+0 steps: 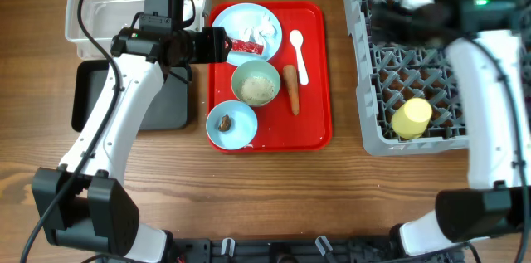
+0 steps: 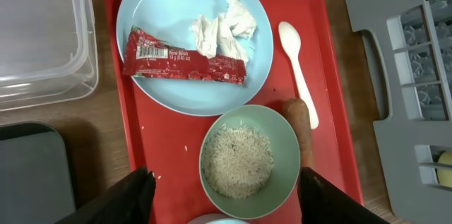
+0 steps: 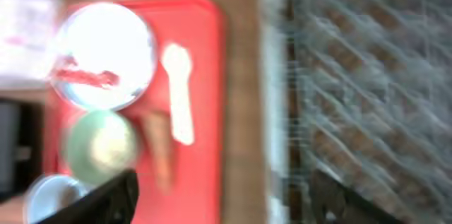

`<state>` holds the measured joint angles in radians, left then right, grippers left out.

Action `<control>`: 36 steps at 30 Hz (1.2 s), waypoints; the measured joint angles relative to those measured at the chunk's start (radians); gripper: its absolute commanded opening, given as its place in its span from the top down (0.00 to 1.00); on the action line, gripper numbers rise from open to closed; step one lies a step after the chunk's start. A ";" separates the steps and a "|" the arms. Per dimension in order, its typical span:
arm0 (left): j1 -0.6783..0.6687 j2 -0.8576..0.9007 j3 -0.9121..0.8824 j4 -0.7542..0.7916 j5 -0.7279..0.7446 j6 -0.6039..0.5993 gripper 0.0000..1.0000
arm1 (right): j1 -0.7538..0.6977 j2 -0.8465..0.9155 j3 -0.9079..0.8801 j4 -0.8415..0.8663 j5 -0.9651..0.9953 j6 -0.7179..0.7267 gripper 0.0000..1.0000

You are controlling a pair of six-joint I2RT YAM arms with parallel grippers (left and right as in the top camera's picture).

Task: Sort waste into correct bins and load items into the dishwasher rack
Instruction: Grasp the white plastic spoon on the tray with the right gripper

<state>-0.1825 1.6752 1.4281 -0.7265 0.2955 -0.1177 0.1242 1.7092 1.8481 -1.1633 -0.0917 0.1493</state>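
Note:
On the pale blue plate (image 2: 162, 12) lie a red snack wrapper (image 2: 185, 61) and crumpled tissue (image 2: 222, 26). Below it stands a pale bowl (image 2: 282, 146) of rice (image 2: 239, 160), with a carrot (image 2: 300, 114) and a white spoon (image 2: 296, 61) to its right. A second blue bowl (image 1: 232, 124) holds a brown scrap. My left gripper (image 2: 226, 199) hangs open above the left edge of the pale blue plate, touching nothing. The right gripper (image 3: 226, 199) is open and empty above the left edge of the grey dishwasher rack (image 1: 373, 89); its view is blurred. A yellow cup (image 1: 411, 117) lies in the rack.
All the dishes sit on a flat red tray (image 1: 311, 114) in the middle. A clear bin (image 1: 99, 14) stands at the back left, with a black bin (image 1: 83, 97) in front of it, partly under my left arm.

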 measured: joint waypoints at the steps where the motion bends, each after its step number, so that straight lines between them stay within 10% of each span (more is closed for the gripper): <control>1: 0.000 0.000 0.000 -0.001 -0.001 0.001 0.25 | 0.058 0.006 0.000 0.061 -0.010 0.007 0.28; 16: 0.002 0.000 0.000 -0.035 -0.168 -0.061 0.08 | 0.208 0.581 -0.016 0.469 -0.024 0.111 0.45; 27: 0.002 0.000 0.000 -0.034 -0.169 -0.064 0.04 | 0.208 0.638 -0.021 0.549 -0.010 0.073 0.46; 36: 0.002 0.000 0.000 -0.034 -0.169 -0.065 0.02 | 0.209 0.657 -0.011 0.581 0.011 0.054 0.70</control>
<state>-0.1802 1.6752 1.4281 -0.7609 0.1268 -0.1825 0.3332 2.3661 1.8374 -0.5823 -0.0807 0.2035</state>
